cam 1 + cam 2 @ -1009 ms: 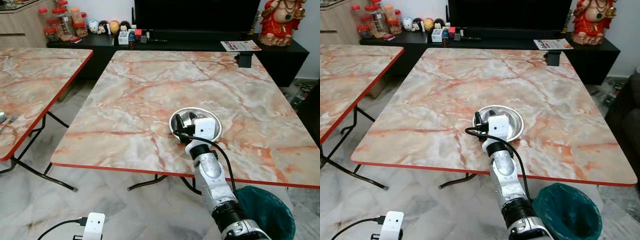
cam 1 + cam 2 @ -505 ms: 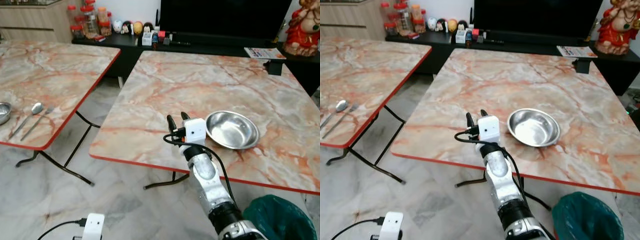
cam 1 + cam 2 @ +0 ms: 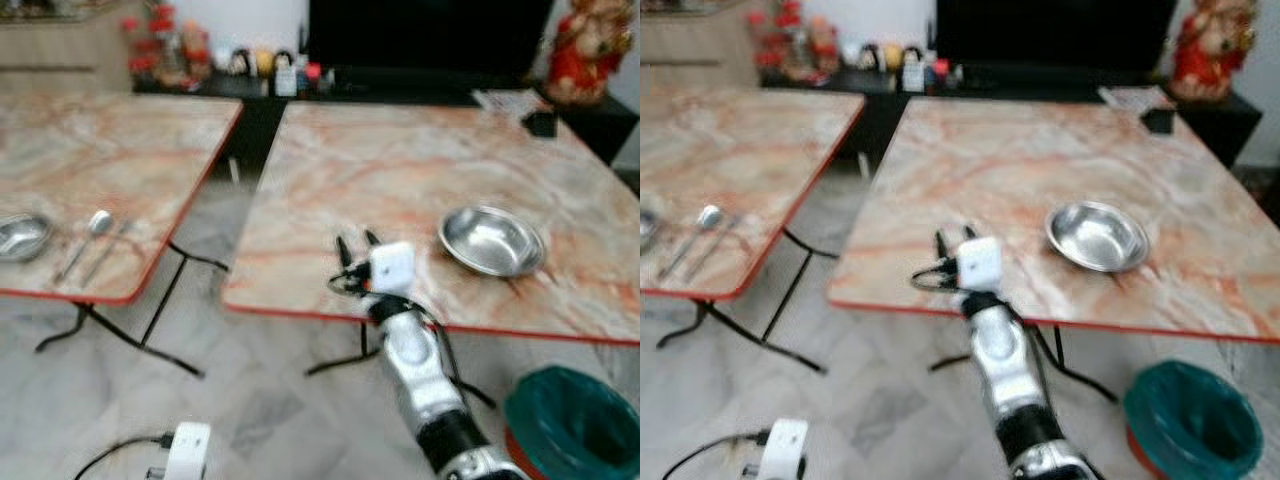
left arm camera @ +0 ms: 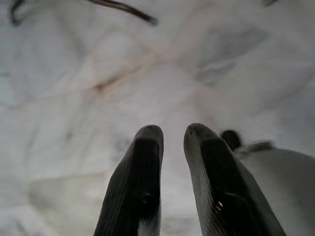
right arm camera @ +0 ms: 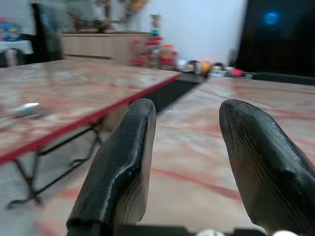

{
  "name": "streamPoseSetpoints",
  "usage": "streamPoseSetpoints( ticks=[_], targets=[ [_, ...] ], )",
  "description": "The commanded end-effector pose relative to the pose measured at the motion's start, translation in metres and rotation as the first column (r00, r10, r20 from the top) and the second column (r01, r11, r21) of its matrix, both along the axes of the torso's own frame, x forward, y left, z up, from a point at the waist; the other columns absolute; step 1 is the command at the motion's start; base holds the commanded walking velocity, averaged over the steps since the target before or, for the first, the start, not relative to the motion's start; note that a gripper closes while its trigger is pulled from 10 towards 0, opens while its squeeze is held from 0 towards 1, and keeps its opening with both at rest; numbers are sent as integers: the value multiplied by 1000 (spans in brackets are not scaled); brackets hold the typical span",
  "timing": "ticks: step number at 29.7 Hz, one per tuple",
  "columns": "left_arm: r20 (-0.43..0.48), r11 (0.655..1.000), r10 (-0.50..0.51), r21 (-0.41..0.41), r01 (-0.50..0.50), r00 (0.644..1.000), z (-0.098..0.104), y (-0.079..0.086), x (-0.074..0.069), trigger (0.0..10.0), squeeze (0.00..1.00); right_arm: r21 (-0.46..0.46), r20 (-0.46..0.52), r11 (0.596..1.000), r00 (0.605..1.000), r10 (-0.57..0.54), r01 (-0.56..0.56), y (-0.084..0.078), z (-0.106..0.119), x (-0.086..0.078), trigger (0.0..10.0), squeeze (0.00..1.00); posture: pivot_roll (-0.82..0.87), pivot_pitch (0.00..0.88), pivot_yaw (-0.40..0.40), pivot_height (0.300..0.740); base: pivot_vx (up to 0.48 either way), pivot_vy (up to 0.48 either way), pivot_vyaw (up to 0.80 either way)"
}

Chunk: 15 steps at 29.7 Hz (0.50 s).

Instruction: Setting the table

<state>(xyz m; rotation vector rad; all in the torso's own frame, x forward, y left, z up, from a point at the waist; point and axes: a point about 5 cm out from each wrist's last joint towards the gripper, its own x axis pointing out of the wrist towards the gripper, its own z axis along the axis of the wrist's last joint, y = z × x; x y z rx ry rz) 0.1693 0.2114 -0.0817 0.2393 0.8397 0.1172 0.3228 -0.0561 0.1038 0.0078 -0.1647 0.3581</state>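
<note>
A steel bowl (image 3: 492, 241) sits alone near the front right of the marble table (image 3: 400, 160). My right gripper (image 3: 356, 241) hovers over the table's front edge, a hand's width left of the bowl. It is open, and the right wrist view shows nothing between its fingers (image 5: 123, 162). On the second marble table (image 3: 100, 150) to the left lie a small steel bowl (image 3: 22, 235), a spoon (image 3: 97, 222) and a fork (image 3: 108, 246). My left gripper (image 4: 172, 135) hangs low over the floor with its fingers close together. The pictures are blurred.
A green bin (image 3: 578, 420) stands on the floor in front of the table, at the right. A floor gap with black folding legs (image 3: 150, 310) separates the two tables. A dark sideboard (image 3: 400, 85) with jars and trinkets runs along the back wall.
A second ago my right gripper was at the bowl's rim; it has let go and drawn back left to the table edge. The camera has swung left, bringing the second table's cutlery into view.
</note>
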Motion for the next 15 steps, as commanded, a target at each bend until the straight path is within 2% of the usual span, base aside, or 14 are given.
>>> streamPoseSetpoints(
  ticks=[1,5,11,12,15],
  targets=[
    [5,1000,-16,-14,16,1000,0,-7,3,10000,0,-24,-66,998,996,-52,51,-20,-18,-2,10000,0,53,24,21,740,0,446,0],
    [6,1000,-13,-14,13,1000,0,-7,3,10000,0,-79,-151,995,986,-68,57,-31,-42,-11,10000,0,57,25,18,740,0,447,0],
    [4,1000,-12,-13,12,1000,0,-7,2,10000,0,-129,-207,987,971,-120,94,-47,-61,-20,10000,0,56,19,17,740,0,446,0],
    [3,1000,-13,-13,13,1000,0,-6,2,10000,0,-150,-235,984,963,-132,98,-54,-70,-25,10000,0,55,16,19,740,0,442,0],
    [3,1000,-14,-13,14,1000,0,-6,2,10000,0,-156,-243,983,961,-135,99,-56,-73,-26,10000,0,55,16,19,740,0,442,0]
  ],
)
